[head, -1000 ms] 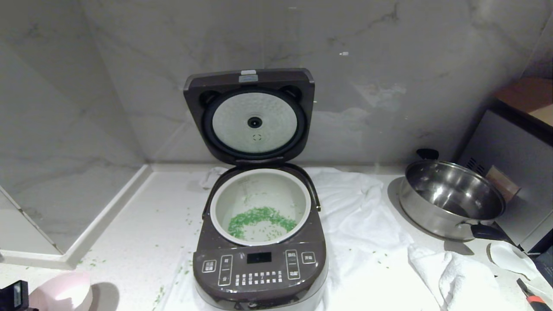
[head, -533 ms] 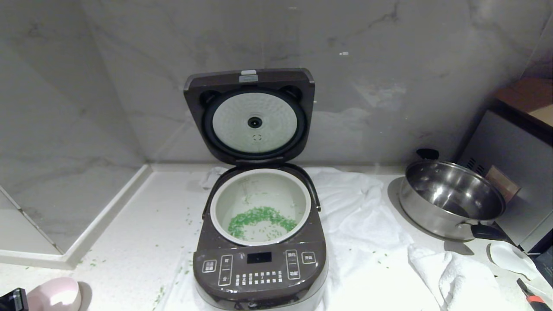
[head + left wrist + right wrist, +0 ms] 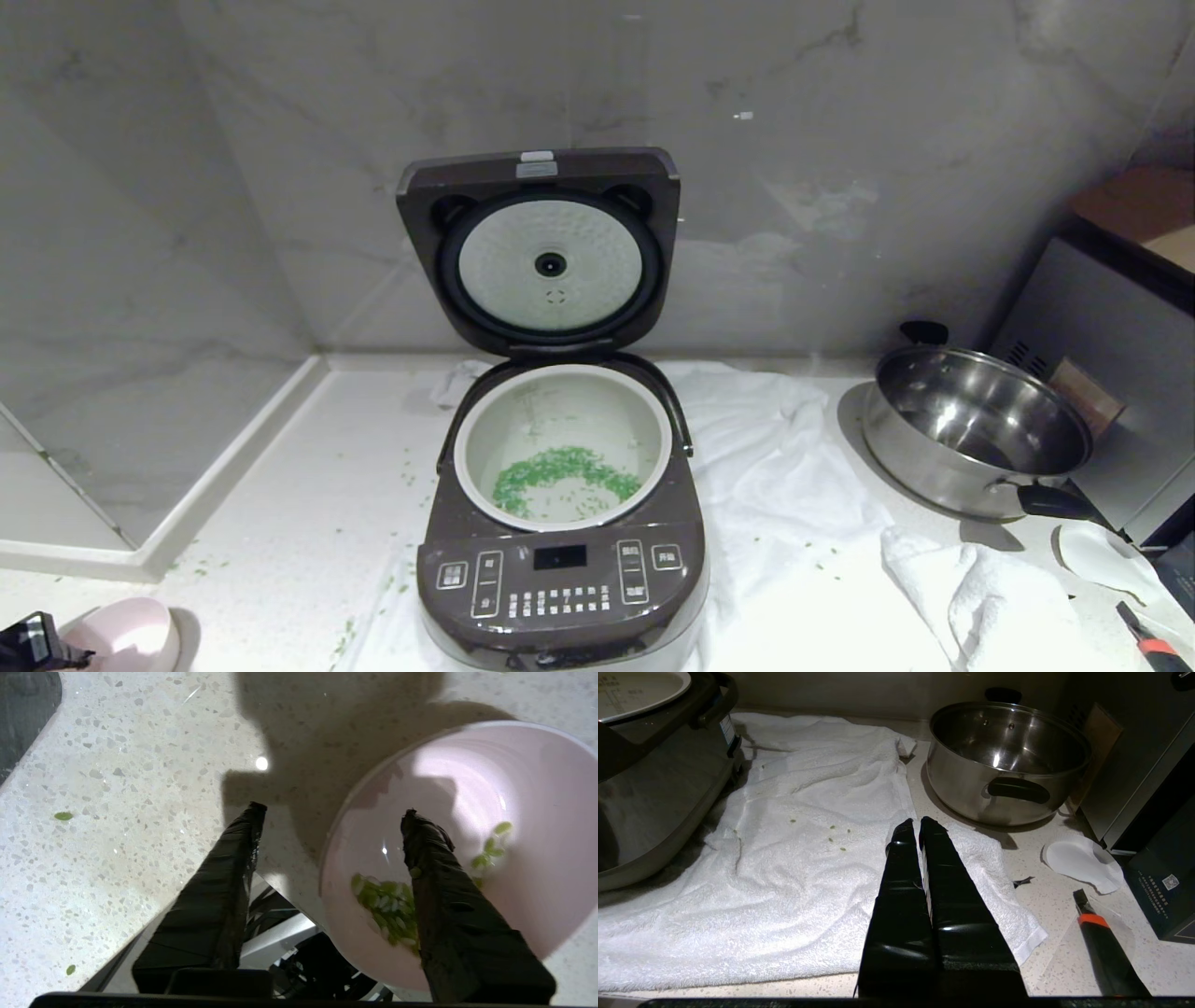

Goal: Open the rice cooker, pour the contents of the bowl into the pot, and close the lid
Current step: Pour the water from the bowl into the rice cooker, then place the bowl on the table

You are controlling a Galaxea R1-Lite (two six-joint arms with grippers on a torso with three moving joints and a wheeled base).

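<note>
**Releasing the bowl: left fingers spread astride its rim**

Sitting upright on the speckled counter (image 3: 117,788), at the near left corner of the head view, is the bowl (image 3: 126,635). The left gripper (image 3: 331,809) is above it with its fingers (image 3: 219,886) parted: one is outside the bowl over the counter, the other over the bowl's inside. Neither pad can be seen pressing the rim, so nothing is gripped. A few green bits (image 3: 385,903) remain in the bowl's bottom and on its wall.

The rice cooker (image 3: 560,588) stands mid-counter on a white towel (image 3: 775,467), control panel toward the robot. The lid (image 3: 540,247) is up on its rear hinge, standing near upright against the marble wall (image 3: 840,140), its dimpled inner plate facing forward. The pot (image 3: 563,397) sits seated in the cooker; the contents (image 3: 560,471) lie across its floor in a loose arc. Stray green bits are scattered on the counter left of the cooker and on the towel to its right.

The right gripper (image 3: 920,823) is held up at the robot's right over the towel's near edge, fingers pressed together and holding nothing.

A steel pan (image 3: 976,429) with black handles stands well right of the cooker. Near it lie a white paper scrap (image 3: 1083,861) and an orange-and-black tool (image 3: 1099,935).
</note>
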